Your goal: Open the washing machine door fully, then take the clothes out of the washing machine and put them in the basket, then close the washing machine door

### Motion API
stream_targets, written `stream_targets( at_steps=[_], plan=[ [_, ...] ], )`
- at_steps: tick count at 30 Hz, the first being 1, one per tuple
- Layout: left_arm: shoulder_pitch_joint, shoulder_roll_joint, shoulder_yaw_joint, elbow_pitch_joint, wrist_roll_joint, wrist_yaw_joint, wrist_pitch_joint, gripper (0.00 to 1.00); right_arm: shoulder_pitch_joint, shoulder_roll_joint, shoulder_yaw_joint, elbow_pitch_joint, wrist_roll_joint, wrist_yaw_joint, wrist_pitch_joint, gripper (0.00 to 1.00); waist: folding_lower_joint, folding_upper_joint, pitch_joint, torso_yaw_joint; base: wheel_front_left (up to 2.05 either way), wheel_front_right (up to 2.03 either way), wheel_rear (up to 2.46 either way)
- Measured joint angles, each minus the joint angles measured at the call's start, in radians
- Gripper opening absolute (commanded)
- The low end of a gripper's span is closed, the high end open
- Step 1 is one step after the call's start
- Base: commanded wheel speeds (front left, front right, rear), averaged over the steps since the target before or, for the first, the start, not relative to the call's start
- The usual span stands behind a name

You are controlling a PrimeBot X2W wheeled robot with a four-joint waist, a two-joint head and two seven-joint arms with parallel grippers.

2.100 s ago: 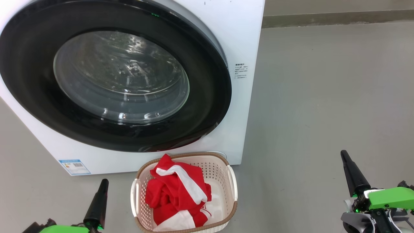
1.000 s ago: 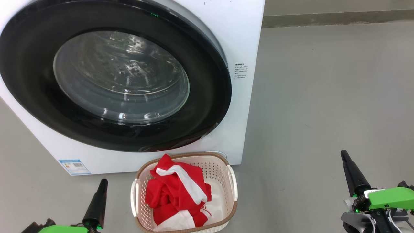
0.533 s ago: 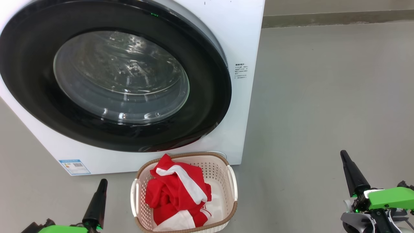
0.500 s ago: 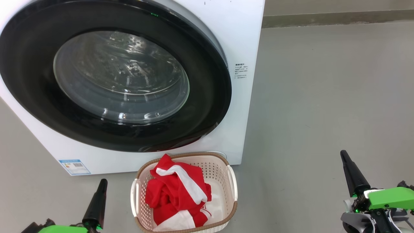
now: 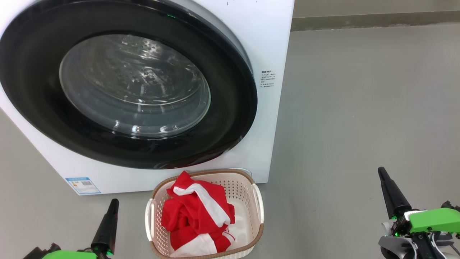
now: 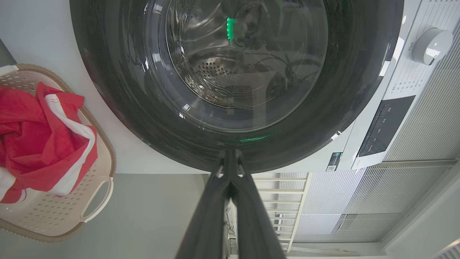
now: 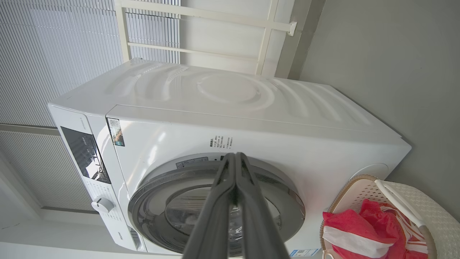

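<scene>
Now the left claw (image 5: pixel 114 203) is pinched shut on nothing, its two dark fingers meeting at the tips, with the grey floor (image 5: pixel 359 108) behind it. Likewise the right claw (image 5: pixel 381 172) is closed and empty, well apart from the left one. Between them, just to the right of the left claw, sits the basket (image 5: pixel 248 178), with the clothes (image 5: pixel 194 212) heaped inside in a red and white bundle. Ahead of the left claw and above its tips, the washing machine door (image 5: pixel 237 118) lies flat against the washing machine (image 5: pixel 267 39), closed. The basket stands just in front of the machine. Through the glass the drum (image 6: pixel 222 72) looks empty, though reflections make that hard to judge.
</scene>
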Motion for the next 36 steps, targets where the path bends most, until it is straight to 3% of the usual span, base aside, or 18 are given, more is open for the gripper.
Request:
stream_targets(
  at_steps=[36],
  plan=[
    [0.0, -0.002, 0.004, 0.0, 0.002, 0.0, 0.007, 0.0, 0.0, 0.002, -0.002, 0.0, -0.002, 0.0, 0.0, 0.0, 0.0, 0.0, 0.0, 0.0, 0.0, 0.0, 0.0]
  ],
)
